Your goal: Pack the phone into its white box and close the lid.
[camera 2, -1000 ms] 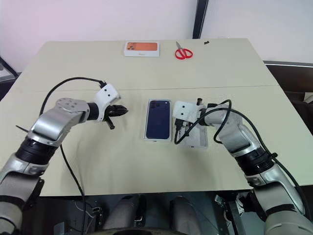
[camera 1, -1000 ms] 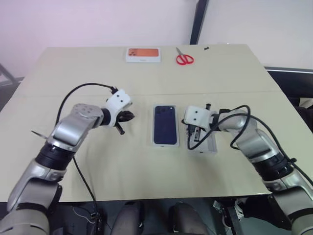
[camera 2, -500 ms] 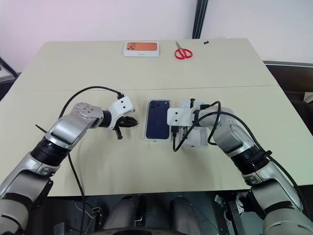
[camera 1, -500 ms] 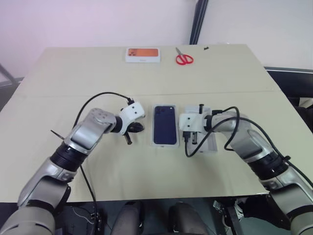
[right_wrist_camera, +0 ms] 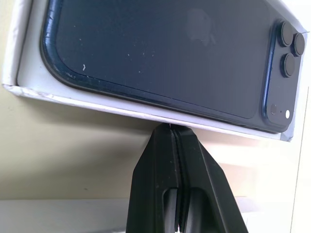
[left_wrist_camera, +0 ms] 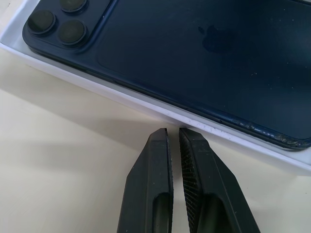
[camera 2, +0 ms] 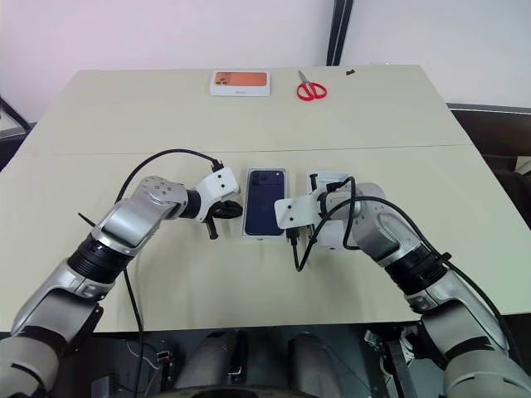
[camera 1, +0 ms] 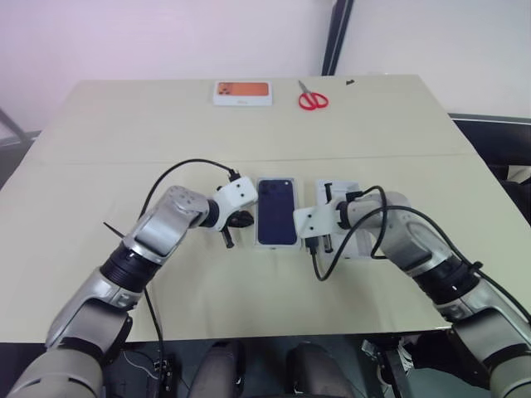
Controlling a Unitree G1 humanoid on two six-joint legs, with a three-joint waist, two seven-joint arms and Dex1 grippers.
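Note:
The open white box, with the dark blue phone in it, lies flat at the middle of the table. The phone itself and the white box are in plain view. My left gripper is shut and empty, its tips a finger's width off the box's left long side in the left wrist view. My right gripper is shut and empty too. Its tips are right up against the box's right long side. A flat white piece lies just right of the box, mostly under my right arm.
A flat white box with an orange top and red-handled scissors lie at the far edge of the beige table. Black cables loop off both wrists close to the phone's box.
My left gripper has moved right, up to the box's left side. My right gripper has slid left off the white piece and rolled, reaching the box's right side. The box has shifted slightly left.

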